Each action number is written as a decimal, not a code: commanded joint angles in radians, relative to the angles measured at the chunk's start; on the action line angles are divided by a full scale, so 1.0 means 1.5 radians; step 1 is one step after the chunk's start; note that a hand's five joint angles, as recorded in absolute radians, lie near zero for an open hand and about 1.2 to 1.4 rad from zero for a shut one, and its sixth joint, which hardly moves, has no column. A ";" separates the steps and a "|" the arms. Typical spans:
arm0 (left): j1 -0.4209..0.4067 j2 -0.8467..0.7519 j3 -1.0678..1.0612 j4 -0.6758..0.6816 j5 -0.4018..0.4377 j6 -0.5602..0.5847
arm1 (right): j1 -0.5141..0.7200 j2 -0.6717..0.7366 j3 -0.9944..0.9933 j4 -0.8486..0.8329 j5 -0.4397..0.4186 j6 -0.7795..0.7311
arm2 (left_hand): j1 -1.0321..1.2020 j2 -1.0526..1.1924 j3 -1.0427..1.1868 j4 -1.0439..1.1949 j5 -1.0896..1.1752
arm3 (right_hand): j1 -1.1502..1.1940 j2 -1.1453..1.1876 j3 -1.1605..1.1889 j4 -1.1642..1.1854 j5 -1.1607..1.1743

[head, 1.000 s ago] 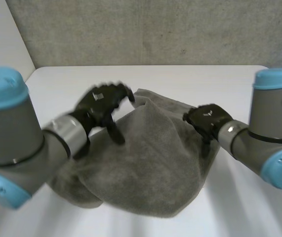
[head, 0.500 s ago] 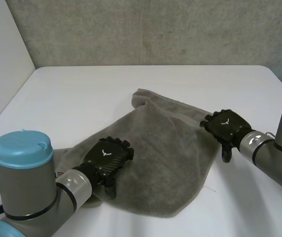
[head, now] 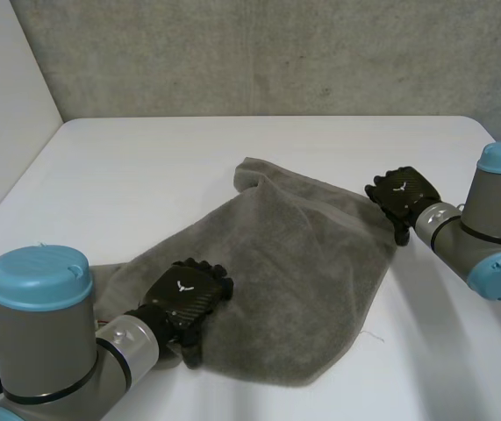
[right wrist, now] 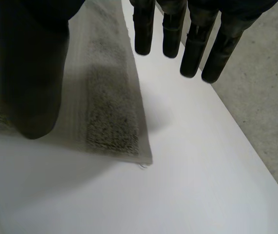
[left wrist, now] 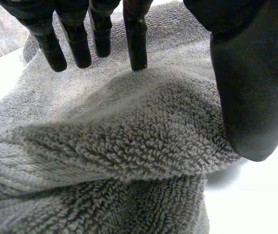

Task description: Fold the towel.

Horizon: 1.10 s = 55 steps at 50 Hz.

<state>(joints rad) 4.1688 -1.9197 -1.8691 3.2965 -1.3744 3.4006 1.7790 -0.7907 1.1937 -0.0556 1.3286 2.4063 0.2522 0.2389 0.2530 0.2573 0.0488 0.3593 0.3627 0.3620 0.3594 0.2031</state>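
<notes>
A grey towel [head: 285, 263] lies rumpled and partly spread in the middle of the white table [head: 145, 167]. My left hand [head: 187, 294] rests on its near left part, open. In the left wrist view its fingers [left wrist: 136, 39] reach straight over the towel [left wrist: 129, 146], and the thumb stands beside a raised fold. My right hand [head: 401, 195] is at the towel's far right corner, open. There the thumb [right wrist: 29, 73] hangs over the towel [right wrist: 104, 97], and the straight fingers [right wrist: 192, 44] hover over bare table past the corner.
A grey concrete wall [head: 276, 53] stands behind the table. The table's far edge runs past my right hand, with the wall beyond it. Bare white table lies on the far and left sides of the towel.
My left hand has come down from the towel's far end to its near left part. My right hand has shifted out to the right corner, and the towel lies wider to the right.
</notes>
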 commanded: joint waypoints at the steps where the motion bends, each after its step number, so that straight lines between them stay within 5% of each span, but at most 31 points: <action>1: 0.000 0.000 0.004 0.001 0.000 -0.001 | -0.011 0.028 -0.035 0.007 0.002 -0.007 | -0.024 -0.015 -0.024 -0.027 -0.005 | 0.056 0.054 0.054 0.056 0.044; 19: 0.012 0.000 0.003 0.014 -0.001 -0.002 | -0.033 0.079 -0.097 0.051 0.002 -0.023 | -0.024 -0.015 -0.024 -0.027 -0.005 | 0.105 0.103 0.103 0.105 0.093; 28: 0.014 0.000 0.002 0.020 0.000 -0.002 | -0.033 0.083 -0.109 0.050 -0.005 -0.021 | -0.026 -0.017 -0.026 -0.029 -0.007 | 0.279 0.277 0.277 0.279 0.267; 55: 0.016 0.000 0.002 0.021 0.000 -0.002 | -0.033 0.109 -0.139 0.061 0.000 -0.020 | -0.024 -0.015 -0.024 -0.027 -0.005 | 0.222 0.220 0.220 0.222 0.210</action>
<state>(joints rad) 4.1923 -1.9189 -1.8675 3.3272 -1.3745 3.3978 1.7289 -0.6322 0.9897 0.0331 1.3287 2.3750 0.2522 0.2389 0.2530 0.2573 0.0488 0.6878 0.6985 0.6767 0.6870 0.5001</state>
